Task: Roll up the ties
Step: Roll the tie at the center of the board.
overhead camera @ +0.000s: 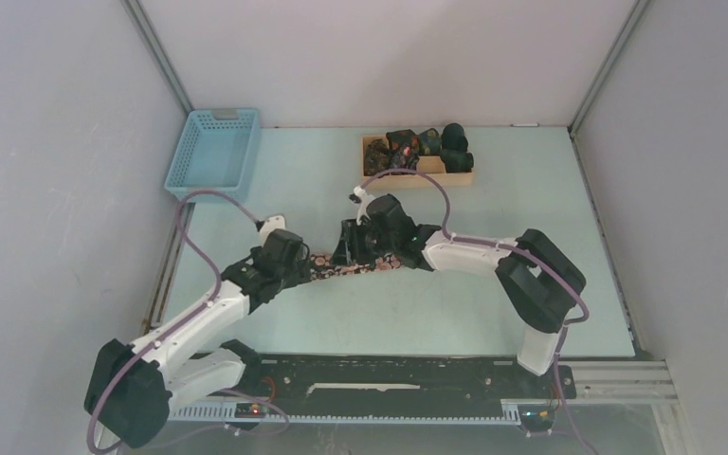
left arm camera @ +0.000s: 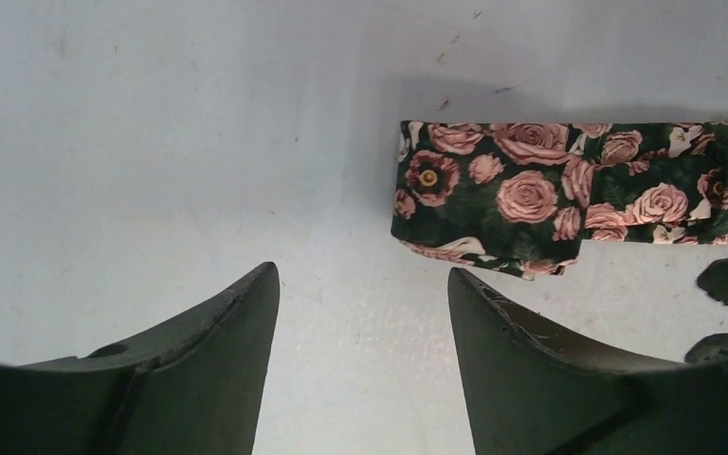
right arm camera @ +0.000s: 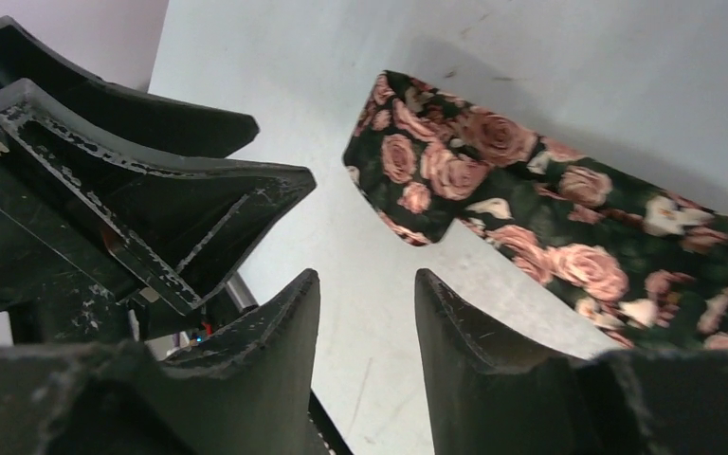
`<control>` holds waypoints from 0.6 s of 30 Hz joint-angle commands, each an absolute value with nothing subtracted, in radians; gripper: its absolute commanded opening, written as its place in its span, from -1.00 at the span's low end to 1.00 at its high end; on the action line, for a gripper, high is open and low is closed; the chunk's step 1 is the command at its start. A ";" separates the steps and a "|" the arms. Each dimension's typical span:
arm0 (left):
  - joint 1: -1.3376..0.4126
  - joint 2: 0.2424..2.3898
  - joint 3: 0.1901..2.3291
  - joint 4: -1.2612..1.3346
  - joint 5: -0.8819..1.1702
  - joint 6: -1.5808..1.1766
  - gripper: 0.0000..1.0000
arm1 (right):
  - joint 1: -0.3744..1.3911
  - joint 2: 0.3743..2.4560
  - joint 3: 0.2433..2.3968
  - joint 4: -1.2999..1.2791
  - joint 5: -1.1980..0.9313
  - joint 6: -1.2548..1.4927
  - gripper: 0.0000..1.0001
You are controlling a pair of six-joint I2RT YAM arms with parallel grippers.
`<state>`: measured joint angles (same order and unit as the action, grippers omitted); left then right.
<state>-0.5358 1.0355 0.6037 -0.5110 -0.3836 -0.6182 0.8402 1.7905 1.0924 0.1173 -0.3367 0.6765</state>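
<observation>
A long dark tie [overhead camera: 365, 267] printed with pink roses lies flat on the table between my two arms. In the left wrist view its folded end [left arm camera: 493, 194] rests just beyond the right fingertip, untouched. My left gripper [left arm camera: 362, 275] is open over bare table with nothing between the fingers; from above it sits at the tie's left end [overhead camera: 309, 262]. My right gripper [right arm camera: 367, 280] is also open and empty, with the tie [right arm camera: 531, 209] lying ahead and to its right. From above, the right gripper [overhead camera: 347, 250] hovers over the tie close beside the left one. Several rolled ties [overhead camera: 422, 144] fill a box at the back.
A shallow cardboard box [overhead camera: 455, 177] holds the rolls at the back centre. A light blue plastic basket [overhead camera: 213, 152] stands at the back left. The left gripper's fingers [right arm camera: 199, 204] crowd the right wrist view. Grey walls enclose the table.
</observation>
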 commanded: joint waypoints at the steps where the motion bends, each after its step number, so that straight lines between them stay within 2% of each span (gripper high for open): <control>1: -0.480 0.947 0.547 -0.400 -0.336 -0.593 0.44 | 0.865 1.844 1.176 0.158 -0.402 0.696 -0.15; 6: -0.369 0.913 0.485 -0.347 -0.207 -0.598 0.41 | 0.875 1.911 1.233 0.139 -0.426 0.709 -0.39; 18: -0.320 0.939 0.421 -0.188 -0.092 -0.601 0.50 | 0.853 2.035 1.321 0.083 -0.405 0.698 -0.46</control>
